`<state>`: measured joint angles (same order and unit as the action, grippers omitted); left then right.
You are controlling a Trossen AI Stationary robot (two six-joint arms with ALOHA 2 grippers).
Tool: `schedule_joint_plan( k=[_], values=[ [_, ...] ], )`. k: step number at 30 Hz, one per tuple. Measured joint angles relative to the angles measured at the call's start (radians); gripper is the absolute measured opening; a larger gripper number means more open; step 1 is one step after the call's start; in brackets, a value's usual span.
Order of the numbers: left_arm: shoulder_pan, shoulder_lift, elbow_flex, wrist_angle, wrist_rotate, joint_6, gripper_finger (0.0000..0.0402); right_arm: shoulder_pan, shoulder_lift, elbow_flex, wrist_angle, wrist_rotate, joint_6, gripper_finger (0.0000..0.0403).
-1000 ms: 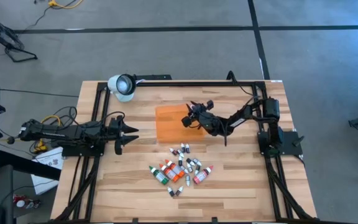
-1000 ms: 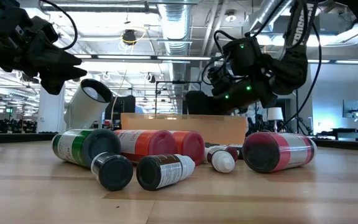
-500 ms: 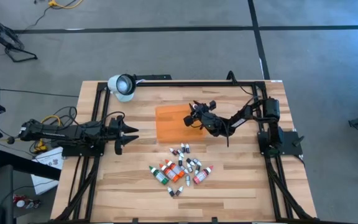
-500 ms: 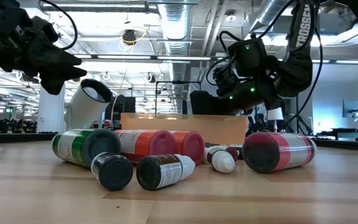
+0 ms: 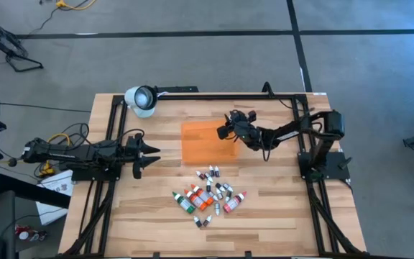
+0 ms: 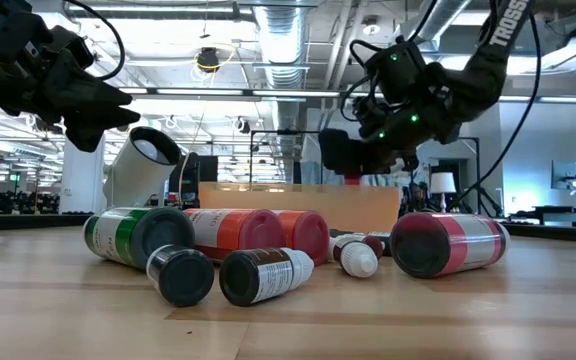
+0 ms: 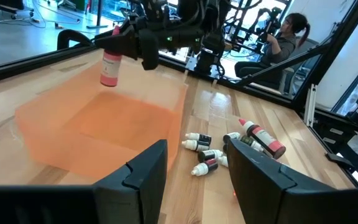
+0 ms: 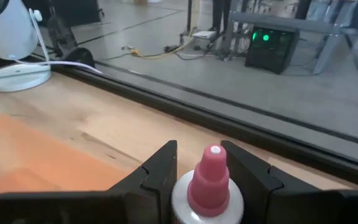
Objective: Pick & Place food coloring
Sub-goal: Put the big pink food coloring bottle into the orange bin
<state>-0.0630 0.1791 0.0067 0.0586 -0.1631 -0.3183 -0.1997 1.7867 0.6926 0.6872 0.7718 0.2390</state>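
My right gripper (image 5: pixel 228 130) is clamped on one small food coloring bottle (image 7: pixel 109 67): pinkish-red body, lighter label band, pink cone tip poking up between my fingers (image 8: pixel 159 167) in the right wrist view. It hangs upright over the right edge of the flat orange tray (image 5: pixel 205 144), center of the high view, not touching it. The rest of the food coloring sits in a loose pile (image 5: pixel 210 194) on the wood table (image 5: pixel 279 216), lower center, well apart from the tray. I count about twenty there but can't get it exact; several are larger, red, orange and green with matching coloured tips, the others small white-and-dark vials. In the low view most of them lie on their sides: one green (image 6: pixel 133 233), two red-orange, one red-and-white (image 6: pixel 446 243), three small vials up front. My left gripper (image 5: pixel 148 153) hovers at the left of the table, fingers apart, nothing held. One white lamp (image 5: pixel 141 98) at upper left.
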Motion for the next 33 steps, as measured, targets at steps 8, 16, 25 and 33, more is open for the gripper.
schedule_joint_plan(
  k=[8,16,25,33],
  values=[
    [0.000,0.000,0.000,0.000,-0.001,-0.007,0.0160,0.003,0.042,-0.001,-0.006,-0.017,0.023,0.0113],
    [0.000,0.000,0.000,0.000,-0.001,-0.008,0.0160,0.003,0.096,0.003,0.066,-0.006,0.022,0.0113],
    [0.000,0.036,0.000,0.001,-0.002,-0.008,0.0160,-0.012,0.091,0.002,0.076,-0.024,-0.008,0.0121],
    [0.000,0.071,0.000,0.001,-0.009,-0.008,0.0160,-0.012,0.091,0.002,0.076,-0.012,-0.012,0.0177]
  ],
)
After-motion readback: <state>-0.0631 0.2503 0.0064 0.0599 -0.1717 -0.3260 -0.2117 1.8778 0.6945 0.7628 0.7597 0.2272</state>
